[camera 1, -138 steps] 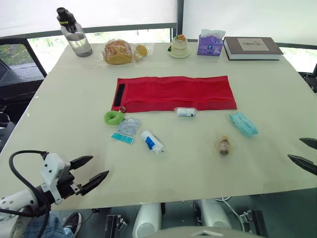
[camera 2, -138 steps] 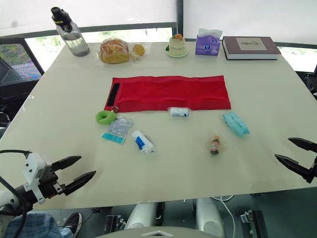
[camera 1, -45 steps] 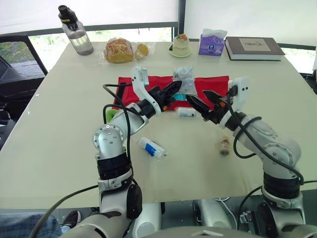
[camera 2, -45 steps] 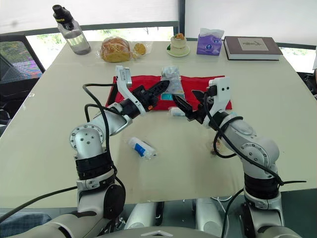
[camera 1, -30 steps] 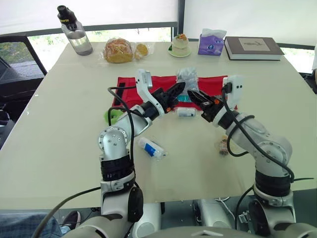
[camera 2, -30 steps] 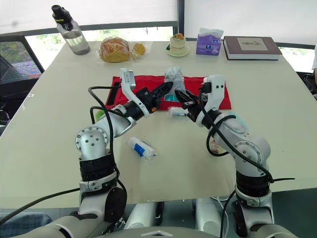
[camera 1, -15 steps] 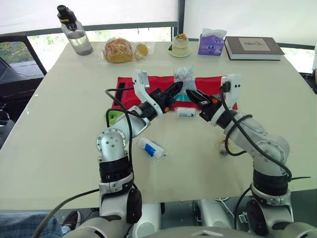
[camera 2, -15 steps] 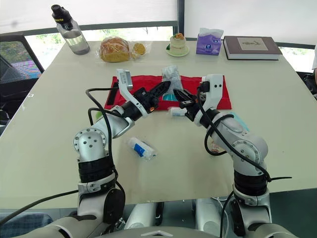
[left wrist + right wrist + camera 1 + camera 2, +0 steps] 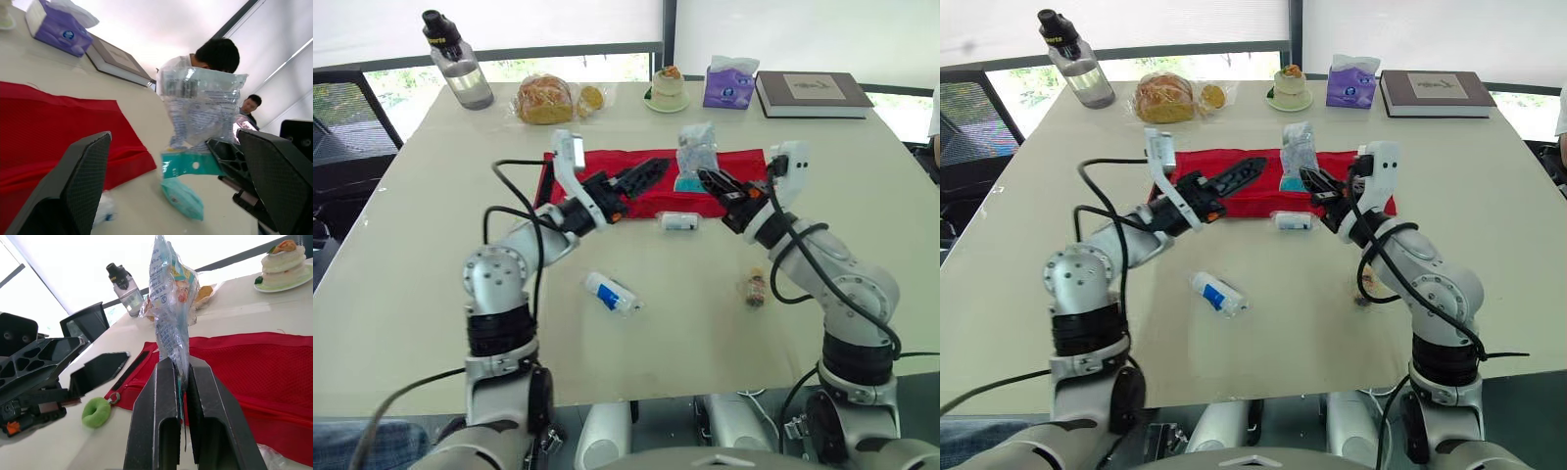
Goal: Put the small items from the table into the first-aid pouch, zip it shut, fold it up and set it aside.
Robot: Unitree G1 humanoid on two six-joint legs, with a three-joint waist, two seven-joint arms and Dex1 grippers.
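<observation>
The red first-aid pouch (image 9: pixel 646 204) lies flat across the middle of the table. Above its near edge my right gripper (image 9: pixel 708 179) is shut on the lower edge of a clear packet with a teal strip (image 9: pixel 694 154), which stands upright (image 9: pixel 168 308). My left gripper (image 9: pixel 651 170) is open just left of the packet, with nothing between its fingers. On the table in front of the pouch lie a white roll (image 9: pixel 679 222), a white and blue tube (image 9: pixel 610 292) and a small brown bottle in a bag (image 9: pixel 755 288). A green ring (image 9: pixel 96 412) lies by the pouch's zip pull. A teal packet (image 9: pixel 183 198) lies to the right of the roll.
Along the far edge stand a water bottle (image 9: pixel 455 59), bagged bread (image 9: pixel 546 100), a small cake on a plate (image 9: pixel 669 88), a purple tissue box (image 9: pixel 729 86) and a book (image 9: pixel 813 93). Two people (image 9: pixel 217 54) are beyond the table's right side.
The left gripper has let go of the clear packet, opened and drawn back to the left. The right gripper has taken the packet and has carried it slightly right and up.
</observation>
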